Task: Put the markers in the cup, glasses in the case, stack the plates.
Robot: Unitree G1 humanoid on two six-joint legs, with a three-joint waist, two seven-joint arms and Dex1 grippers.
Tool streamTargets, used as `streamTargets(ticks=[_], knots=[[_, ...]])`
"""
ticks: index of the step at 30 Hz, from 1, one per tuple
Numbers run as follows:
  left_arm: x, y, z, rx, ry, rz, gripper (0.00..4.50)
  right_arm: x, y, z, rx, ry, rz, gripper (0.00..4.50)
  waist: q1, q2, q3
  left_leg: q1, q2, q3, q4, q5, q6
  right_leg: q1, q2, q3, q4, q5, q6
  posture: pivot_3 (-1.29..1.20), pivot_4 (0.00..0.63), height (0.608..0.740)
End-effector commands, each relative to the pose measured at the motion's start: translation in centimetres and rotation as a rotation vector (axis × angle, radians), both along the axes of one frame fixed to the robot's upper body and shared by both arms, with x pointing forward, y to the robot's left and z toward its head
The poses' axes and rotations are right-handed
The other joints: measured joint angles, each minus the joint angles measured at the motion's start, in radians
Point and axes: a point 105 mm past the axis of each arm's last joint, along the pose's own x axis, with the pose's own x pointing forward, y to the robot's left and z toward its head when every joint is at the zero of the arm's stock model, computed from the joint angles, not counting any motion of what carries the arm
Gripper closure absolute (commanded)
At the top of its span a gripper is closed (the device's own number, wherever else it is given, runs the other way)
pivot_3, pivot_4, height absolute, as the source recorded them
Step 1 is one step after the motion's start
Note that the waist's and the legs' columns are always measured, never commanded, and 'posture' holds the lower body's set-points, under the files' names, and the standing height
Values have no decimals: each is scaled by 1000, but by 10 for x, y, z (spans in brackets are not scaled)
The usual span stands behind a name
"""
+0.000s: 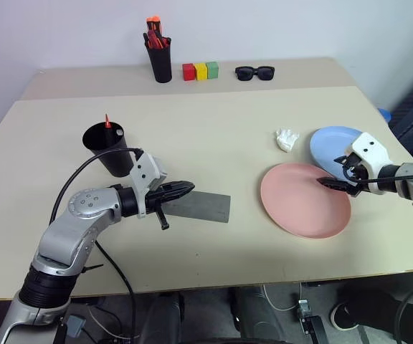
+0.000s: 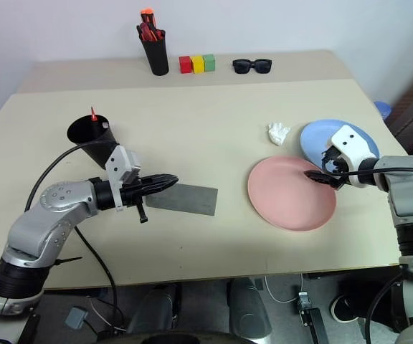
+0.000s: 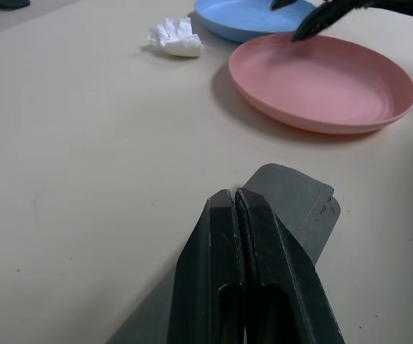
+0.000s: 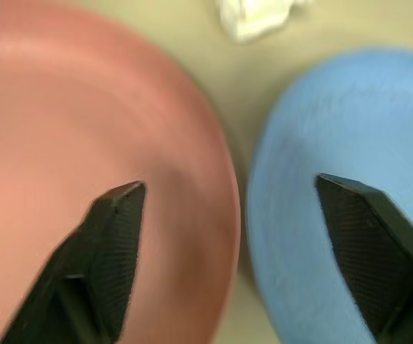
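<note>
Your right gripper (image 4: 228, 197) hangs over the right side of the desk (image 1: 214, 136) with its jaws wide and holding nothing: one finger (image 4: 102, 251) sits above the pink plate (image 1: 303, 204), the other above the blue plate (image 1: 332, 143). The two plates lie side by side, the blue one farther and to the right, its near edge just beside the pink rim; whether they touch you cannot tell.

Your left gripper (image 1: 181, 190) has its jaws pressed together, pointing right, low over the left end of the grey case (image 1: 203, 206). The case lies flat near the middle of the desk, left of the pink plate. The jaws neither pinch it nor rest on it.

The black cup (image 1: 110, 147) stands on the left, just behind your left wrist, with a red tip (image 1: 107, 120) poking above its rim.

A crumpled white tissue (image 1: 287, 139) lies just left of the blue plate. Along the far edge stand a pen holder (image 1: 159, 61), three coloured blocks (image 1: 200, 71) and black sunglasses (image 1: 254, 72).
</note>
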Motion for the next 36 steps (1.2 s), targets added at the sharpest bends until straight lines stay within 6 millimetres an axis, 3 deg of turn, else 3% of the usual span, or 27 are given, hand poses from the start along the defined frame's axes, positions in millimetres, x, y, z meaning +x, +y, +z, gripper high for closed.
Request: streamTargets(ticks=[1, 9, 11, 14, 16, 18, 21, 22, 30, 34, 36], knots=[[-3, 0, 8, -10, -36, -5, 4500, 13, 4, 28, 66, -102, -64, 884, -2, 0, 0, 0, 0, 0, 0, 0, 0, 0, 0, 0, 0, 0, 0, 0, 150, 740], [-6, 1, 10, -28, -30, -8, 4500, 54, 14, -3, 71, -86, -291, 884, 1, 0, 0, 0, 0, 0, 0, 0, 0, 0, 0, 0, 0, 0, 0, 0, 150, 740], [-8, 2, 11, -30, -29, -8, 4500, 59, 21, -10, 67, -69, -302, 884, 1, 0, 0, -1, 0, 0, -1, 0, 0, -1, 0, 0, 0, 0, 0, 0, 150, 740], [-8, 3, 11, -29, -30, 0, 4500, 63, 15, -19, -16, -70, -342, 884, 3, 0, 0, -1, 0, 0, -1, 0, 0, -1, 0, 0, 0, 0, 0, 0, 150, 740], [-8, 3, 11, -29, -30, 3, 4500, 65, 10, -21, -44, -78, -369, 1649, 6, 0, 0, -1, 0, 0, -1, 0, 0, -1, 0, 0, 0, 0, 0, 0, 150, 740], [-9, 2, 11, -30, -30, 4, 4500, 67, 10, -20, -29, -83, -383, 2687, 7, 0, 0, -1, 0, 0, -1, 0, 0, -1, 0, 0, -1, 0, 0, 0, 150, 740], [-9, 3, 11, -31, -30, 7, 4500, 67, 12, -16, -12, -94, -377, 4274, 9, 0, 0, -1, 0, 0, -1, 0, 0, -1, 0, 0, -1, 0, 0, 0, 150, 740], [-9, 3, 10, -31, -30, 7, 4500, 66, 11, -14, -19, -102, -377, 4489, 7, 0, 0, -1, 0, 0, -1, 0, 0, -1, 0, 0, -1, 0, 0, 0, 150, 740], [-6, 4, 12, -31, -36, 11, 4500, 52, 12, 28, -150, -270, -252, 4489, 8, 0, 0, -1, 0, 0, -2, 0, 0, -1, 0, 0, 0, 0, 0, 0, 150, 740], [-1, 16, 16, -25, -49, 50, 4500, 25, 37, 63, -141, -370, 1, 4489, 8, 0, 0, -1, 0, 0, -2, 0, 0, -1, 0, 0, 0, 0, 0, 0, 150, 740], [1, 23, 18, -17, -53, 71, 4500, -3, 52, 68, -112, -333, 162, 4489, 13, 0, 0, -1, 0, 0, -2, 0, 0, -2, 0, 0, 0, 0, 0, 0, 150, 740]])
